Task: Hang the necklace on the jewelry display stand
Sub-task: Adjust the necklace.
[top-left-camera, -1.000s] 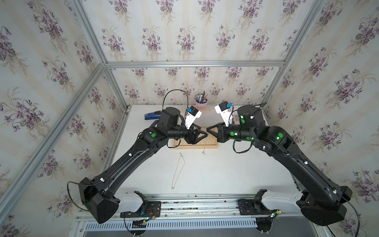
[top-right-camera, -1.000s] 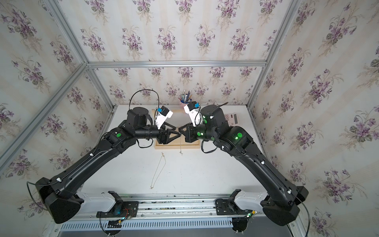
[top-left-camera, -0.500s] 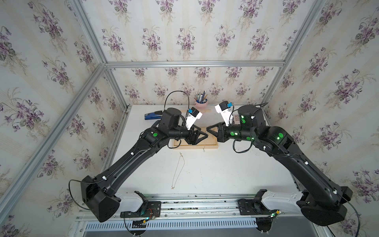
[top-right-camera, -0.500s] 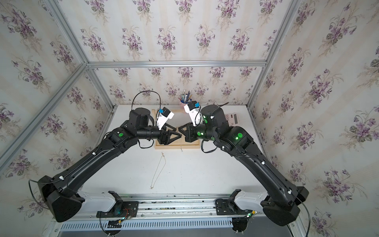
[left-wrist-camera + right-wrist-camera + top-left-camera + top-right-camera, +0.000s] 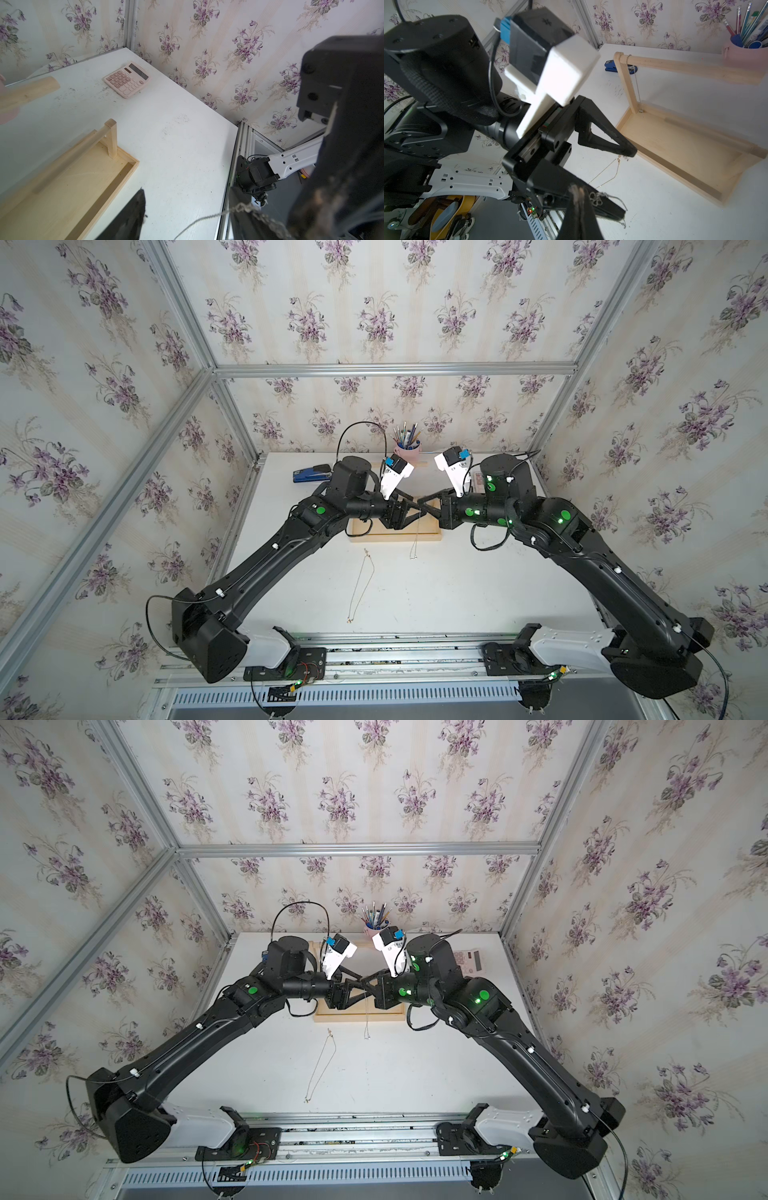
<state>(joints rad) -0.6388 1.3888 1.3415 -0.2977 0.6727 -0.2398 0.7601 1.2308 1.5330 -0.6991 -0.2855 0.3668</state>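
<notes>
Two robot arms meet tip to tip over the jewelry display stand (image 5: 395, 536), which sits toward the back of the white desk (image 5: 457, 593), approx. mid-width. The right gripper (image 5: 577, 193) has its jaws pinched tight on the silver necklace (image 5: 596, 197), w/ a clover-shaped charm right at the pinch. In both top views the chain drops from there past the stand's front rim; can't tell if its end touches the desk.

The left gripper (image 5: 626, 184) faces it w/ jaws approx. half open and clamped on nothing. The chain lies across its lower finger (image 5: 608, 207).

The stand is pale wood: a shallow tray w/ a bar on top. In the right wrist view a 2nd thin chain (image 5: 632, 83) hangs from that bar, just beside an end post. A gold necklace (image 5: 362, 585) lies loose on the desk in front of the stand, apart from it.

At the back wall stands a pink pen cup (image 5: 407, 454). A blue stapler (image 5: 309, 476) lies to one side, a pink calculator (image 5: 126, 80) to the other.
</notes>
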